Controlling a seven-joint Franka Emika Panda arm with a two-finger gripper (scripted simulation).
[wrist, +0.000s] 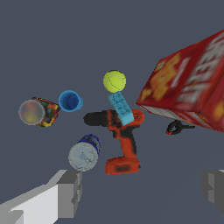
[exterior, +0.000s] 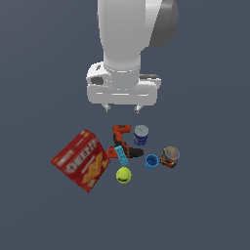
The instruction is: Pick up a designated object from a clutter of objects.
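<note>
We see the gripper [exterior: 122,108] suspended above the clutter, its two fingertips spread apart with nothing between them; it is released and touches no item. In the wrist view the two grey fingers [wrist: 70,192] frame the lower edge of the picture, well separated.

The dark blue can [exterior: 141,135] stands upright on the tabletop [exterior: 205,205], silver-grey top facing up. We locate it below the gripper, slightly toward the exterior view's right, just beside the orange-black drill [exterior: 122,141]. In the wrist view the can [wrist: 84,153] appears next to the drill's handle [wrist: 124,151].

The blue block [exterior: 120,155] rests across the drill body. The yellow-green ball [exterior: 123,175] sits near the block's end, apart from the can. The light-blue cup [exterior: 152,161] stands near the can, open side up, and the multicoloured can [exterior: 170,156] lies just beside the cup, toward the exterior view's right. The red cracker box [exterior: 80,160] lies tilted at the exterior view's left of the group. In the wrist view a small black clamp-like item [wrist: 177,127] shows at the box's edge; we cannot identify it further.
</note>
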